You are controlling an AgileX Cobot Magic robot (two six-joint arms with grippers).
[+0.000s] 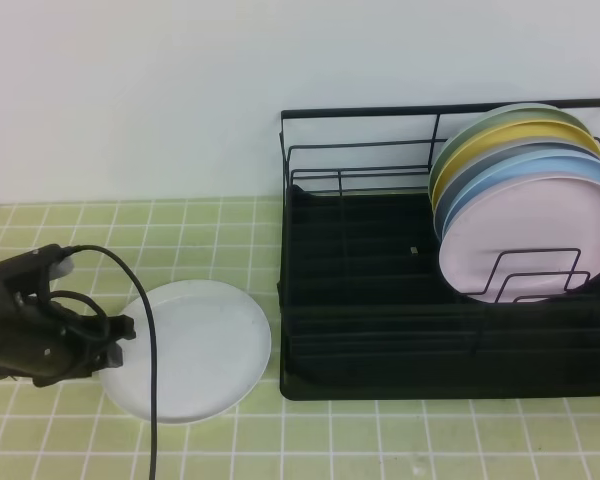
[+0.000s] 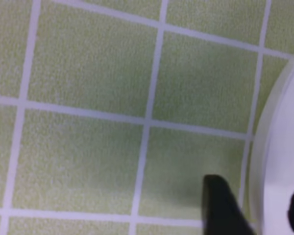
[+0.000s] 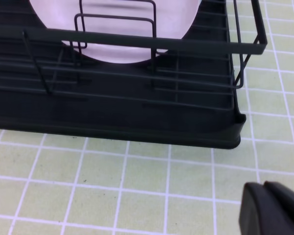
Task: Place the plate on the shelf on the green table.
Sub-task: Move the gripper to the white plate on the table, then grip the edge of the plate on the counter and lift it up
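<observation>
green table (image 2: 88,98) tiles | plate (image 2: 279,161) rim at right | hand (image 2: 257,208) fingers straddle rim

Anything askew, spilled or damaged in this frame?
Nothing stands out. The white plate lies flat on the green table, the coloured plates lean in the shelf, and no spill or breakage shows.

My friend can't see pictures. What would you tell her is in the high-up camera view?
A white plate lies flat on a green tiled table, with the left pincer at its left edge. To its right, apart from it, stands a black wire dish rack holding several coloured plates on edge, a pink one in front.
</observation>
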